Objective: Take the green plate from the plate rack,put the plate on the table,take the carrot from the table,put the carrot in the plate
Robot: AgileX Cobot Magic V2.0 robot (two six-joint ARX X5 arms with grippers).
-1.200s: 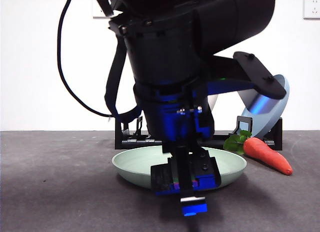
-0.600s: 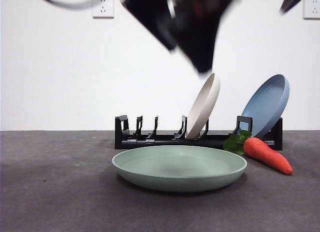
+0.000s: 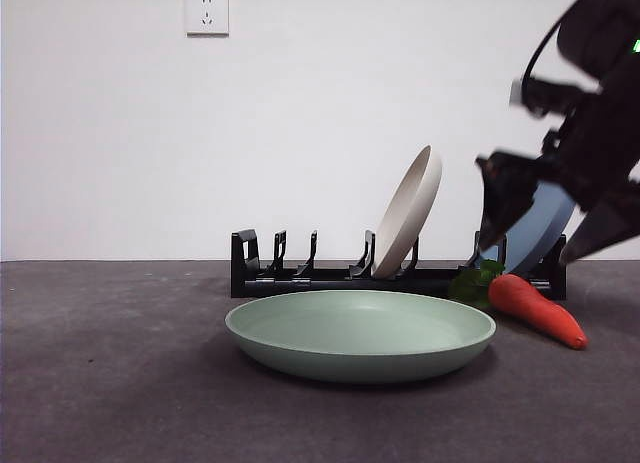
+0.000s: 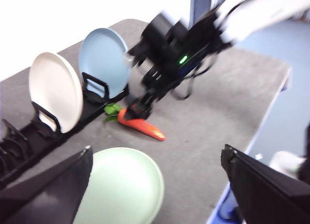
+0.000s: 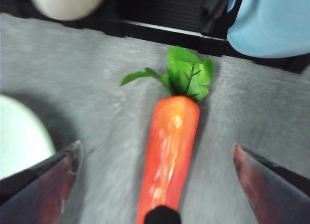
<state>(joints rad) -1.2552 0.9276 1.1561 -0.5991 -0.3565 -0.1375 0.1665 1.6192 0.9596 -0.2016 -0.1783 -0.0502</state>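
**Carrot pickup being lined up**

Front view: the plate [image 3: 360, 335] is lying flat on the worktop [image 3: 120, 383]; the carrot [image 3: 535, 310] is resting just beside it, near the rack [image 3: 330, 278].

Left wrist view: the left hand [image 4: 157, 185] is being held spread, well apart from the carrot.

Right wrist view: the right hand [image 5: 155, 183], spread wide, is being centred over the carrot [image 5: 169, 151]; closing should be done across the thick middle, clear of the leaves.

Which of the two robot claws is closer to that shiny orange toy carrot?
Right. The right gripper hangs open just above the glossy orange toy carrot, jaws either side. The left gripper, also open, sits farther off, above the pale green plate.
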